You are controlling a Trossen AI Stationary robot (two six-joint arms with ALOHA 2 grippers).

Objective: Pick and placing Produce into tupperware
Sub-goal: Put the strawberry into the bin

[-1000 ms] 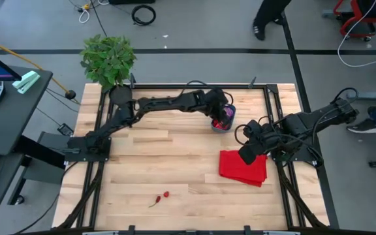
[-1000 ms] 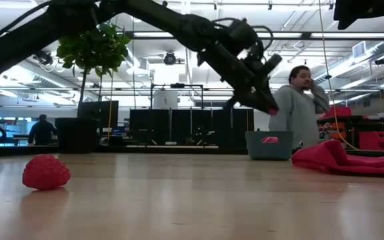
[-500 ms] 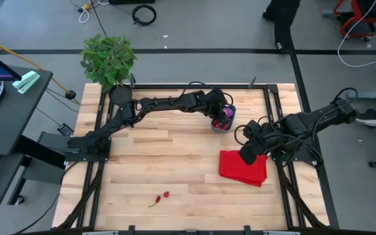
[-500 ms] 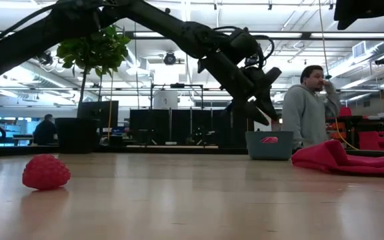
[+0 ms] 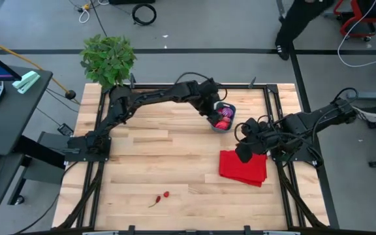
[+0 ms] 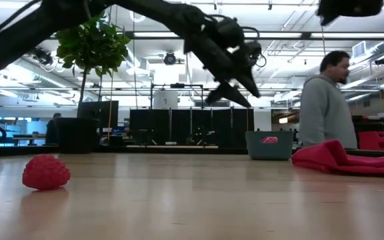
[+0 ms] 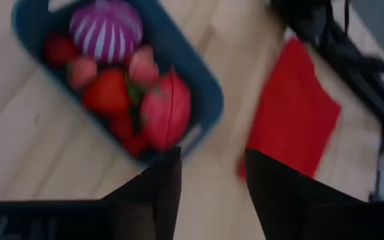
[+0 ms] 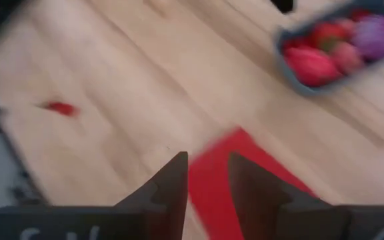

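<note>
The blue tupperware stands on the far right part of the table. It holds several red and pink produce pieces and the striped purple one. My left gripper hangs open above the table just left of the tub, holding nothing; in its wrist view the tub lies ahead of the fingers. My right gripper hovers open over the red cloth's far left corner. Two small red pieces lie on the table near its near edge; the low view shows one as a raspberry.
A potted plant stands at the table's far left corner. The red cloth lies bunched on the right, near side of the tub. A person stands beyond the far edge. Bare wood lies between the tub and the loose pieces.
My left gripper has drawn back from over the tupperware, rising and moving toward the table's left, so the tub's contents now show in the high view. The person behind the table has walked to the right.
</note>
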